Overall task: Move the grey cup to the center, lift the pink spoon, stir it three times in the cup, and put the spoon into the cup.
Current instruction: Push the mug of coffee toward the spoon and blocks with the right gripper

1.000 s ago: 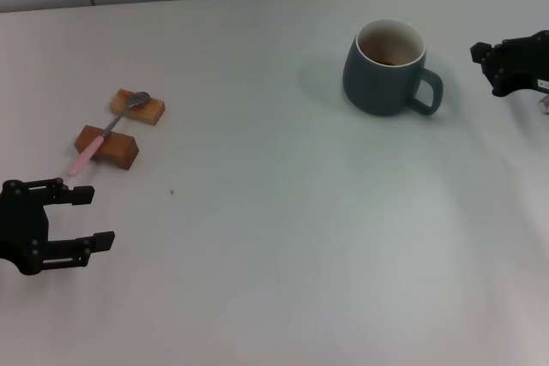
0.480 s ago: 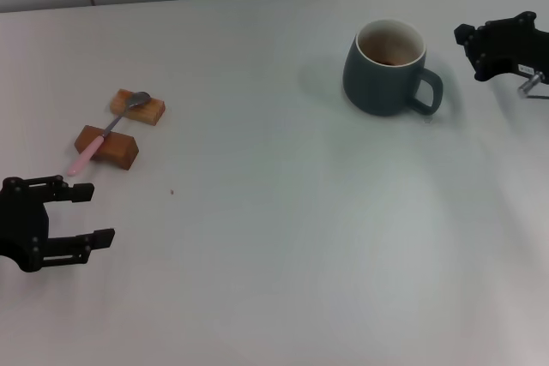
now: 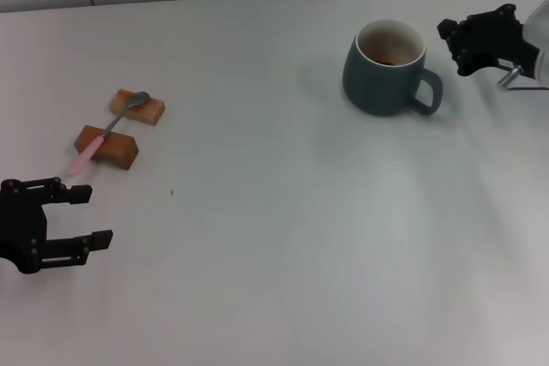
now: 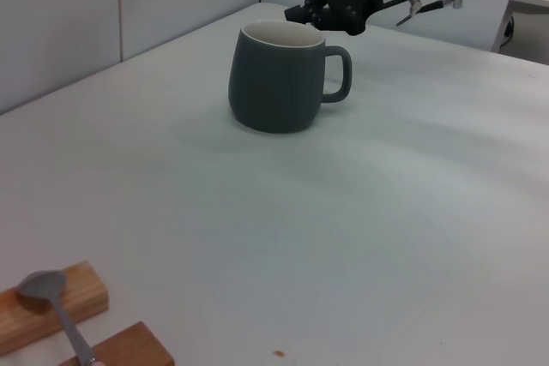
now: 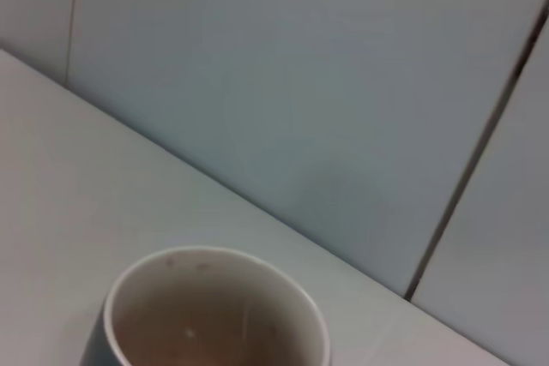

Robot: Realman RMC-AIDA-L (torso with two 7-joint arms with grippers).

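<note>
The grey cup (image 3: 388,67) stands near the tabletop's far right edge, handle toward the right gripper (image 3: 467,38) just beside it; that gripper is closed. Being glazed ceramic holding liquid, the cup is probably heavy, slick and spillable, so its handle seems the safest hold. The left gripper (image 3: 77,216) waits spread near the pink spoon (image 3: 106,132).

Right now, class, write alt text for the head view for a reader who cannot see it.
The right gripper hangs beside the handle of the grey cup at the white table's far right. On the left, the pink spoon lies across two wooden blocks, with the open left gripper near them.
</note>
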